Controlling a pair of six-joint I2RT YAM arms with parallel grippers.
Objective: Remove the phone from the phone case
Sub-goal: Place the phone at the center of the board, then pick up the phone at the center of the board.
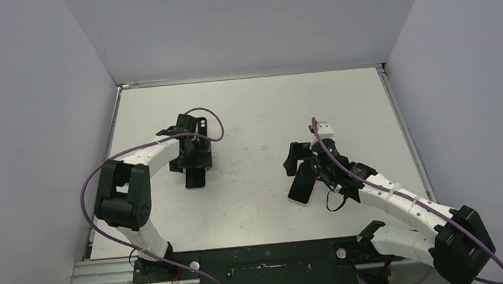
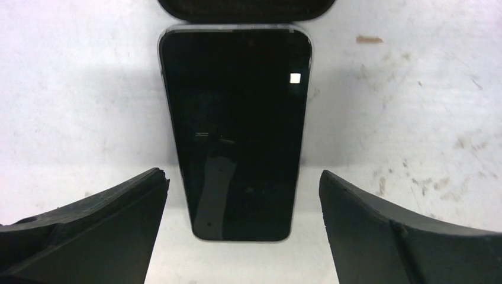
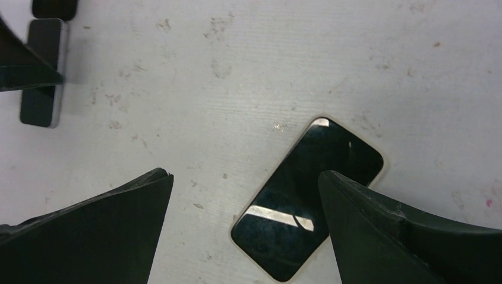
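Left gripper [image 2: 243,175]: fingers apart, empty, above the glossy black slab phone [image 2: 237,130] lying flat on the white table [image 2: 414,89]. A black rounded piece [image 2: 243,8], seemingly the case, sits at its far end. Right gripper [image 3: 245,175]: spread over a cream-rimmed phone [image 3: 308,198]. Extraction appears complete at left; next, pin that cream rim.

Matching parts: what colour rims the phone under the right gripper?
Cream rim, clearest in the right wrist view.
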